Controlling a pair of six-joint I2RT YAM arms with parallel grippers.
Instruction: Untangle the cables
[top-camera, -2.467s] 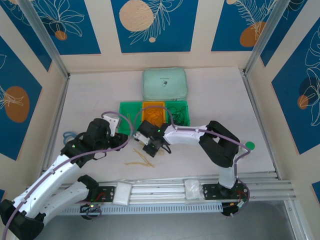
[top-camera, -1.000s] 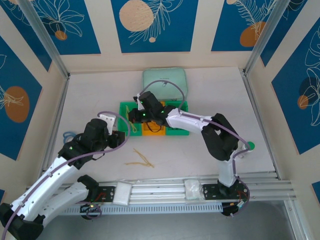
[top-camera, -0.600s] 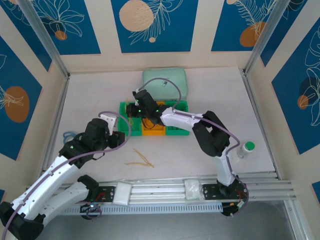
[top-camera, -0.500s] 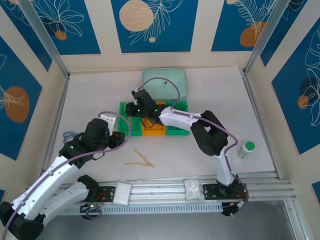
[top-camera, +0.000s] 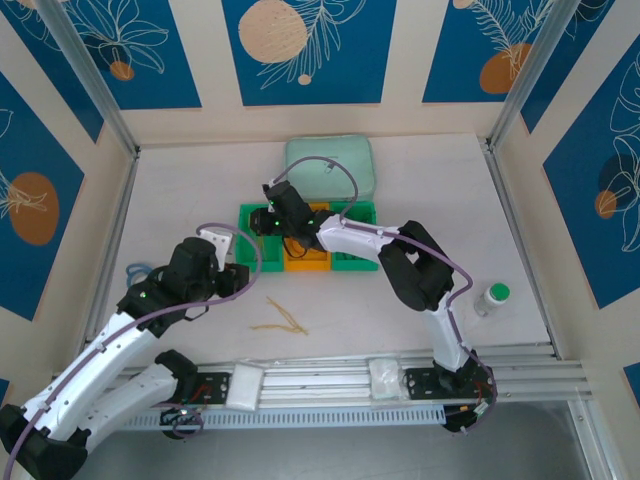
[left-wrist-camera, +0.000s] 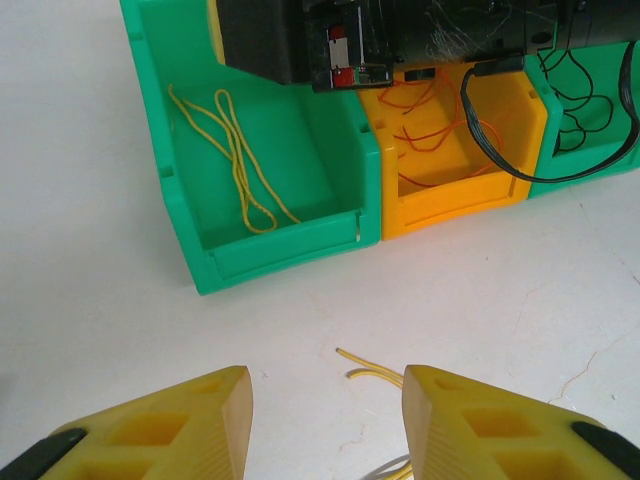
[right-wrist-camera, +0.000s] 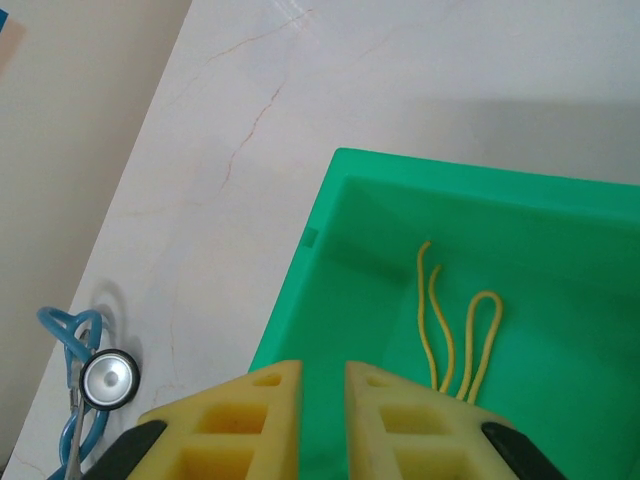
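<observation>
The cables are sorted by colour into three joined bins. Pale yellow cables (left-wrist-camera: 240, 165) lie looped in the left green bin (left-wrist-camera: 290, 240), orange-red cables (left-wrist-camera: 425, 125) in the orange bin (left-wrist-camera: 460, 200), and black cables (left-wrist-camera: 575, 95) in the right green bin. My right gripper (right-wrist-camera: 323, 385) hangs over the left green bin (right-wrist-camera: 330, 250), its fingers slightly open with nothing between them. The yellow loops (right-wrist-camera: 455, 320) lie just beyond it. More yellow cables (top-camera: 280, 318) lie loose on the table. My left gripper (left-wrist-camera: 325, 400) is open above their ends (left-wrist-camera: 375, 368), holding nothing.
A mint-green case (top-camera: 330, 165) lies behind the bins (top-camera: 250, 212). A blue stethoscope (right-wrist-camera: 85, 370) rests at the table's left side. A small green-capped bottle (top-camera: 493, 297) stands at the right. The right arm (top-camera: 400, 250) stretches across the bins.
My right arm went from the loose cables on the table up over the left green bin, and its fingers have parted a little. The left arm stayed still.
</observation>
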